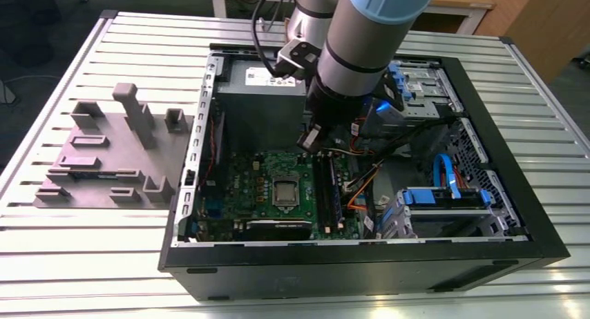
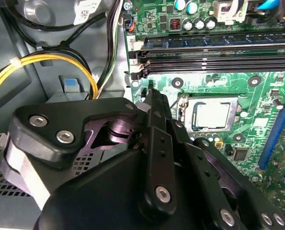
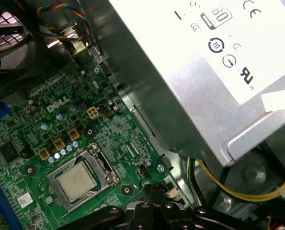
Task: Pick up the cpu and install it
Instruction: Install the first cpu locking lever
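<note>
The small square cpu (image 3: 76,181) with its dull silver-grey metal top lies flat inside the shiny metal socket frame (image 3: 100,163) on the green motherboard (image 3: 61,129), in both wrist views (image 2: 212,115); in the exterior view it shows as a pale square (image 1: 284,190) near the middle of the board. The black pincer (image 2: 154,103) hangs over the board just beside the socket, its fingers drawn close together with nothing between them, apart from the chip. Beside it stands the big grey power supply box (image 3: 190,81) with a white label, with yellow wires (image 2: 51,60) looped nearby. The open black computer case (image 1: 516,195) lies on its side on the ribbed metal tabletop (image 1: 92,257), near a grey moulded fixture block (image 1: 110,153) at the exterior view's left
</note>
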`<state>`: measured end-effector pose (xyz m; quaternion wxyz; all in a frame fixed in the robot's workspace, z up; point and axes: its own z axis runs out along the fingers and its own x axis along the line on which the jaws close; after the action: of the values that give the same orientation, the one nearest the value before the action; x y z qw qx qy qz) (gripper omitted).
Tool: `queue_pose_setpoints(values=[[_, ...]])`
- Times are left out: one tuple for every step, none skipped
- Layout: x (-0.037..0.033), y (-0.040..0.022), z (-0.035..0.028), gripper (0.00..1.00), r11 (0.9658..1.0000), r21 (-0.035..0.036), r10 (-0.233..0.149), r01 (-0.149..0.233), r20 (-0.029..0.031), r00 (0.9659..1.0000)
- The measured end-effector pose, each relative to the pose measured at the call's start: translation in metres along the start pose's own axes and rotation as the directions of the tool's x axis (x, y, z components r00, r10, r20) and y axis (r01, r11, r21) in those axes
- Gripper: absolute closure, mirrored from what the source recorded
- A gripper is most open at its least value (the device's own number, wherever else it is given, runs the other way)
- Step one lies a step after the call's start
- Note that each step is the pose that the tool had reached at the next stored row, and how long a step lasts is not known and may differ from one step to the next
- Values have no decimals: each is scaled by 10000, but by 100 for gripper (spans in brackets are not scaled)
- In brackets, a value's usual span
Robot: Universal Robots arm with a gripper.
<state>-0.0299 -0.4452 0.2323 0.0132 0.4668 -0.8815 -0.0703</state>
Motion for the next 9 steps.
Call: queue_pose_setpoints(values=[[3,10,8,90,10000,-1,-23,23,-2,10000],[9,19,14,90,10000,-3,-51,51,-4,10000],[14,25,16,90,10000,-3,-66,66,-9,10000],[14,26,16,90,10000,-3,-71,71,-10,10000],[15,25,16,90,10000,-4,-74,74,-10,10000],[18,24,16,90,10000,-4,-76,76,-9,10000],[21,22,16,90,10000,-4,-76,76,-9,10000],[27,17,15,90,10000,-4,-77,77,-9,10000],[36,11,14,90,10000,-4,-77,77,-8,10000]])
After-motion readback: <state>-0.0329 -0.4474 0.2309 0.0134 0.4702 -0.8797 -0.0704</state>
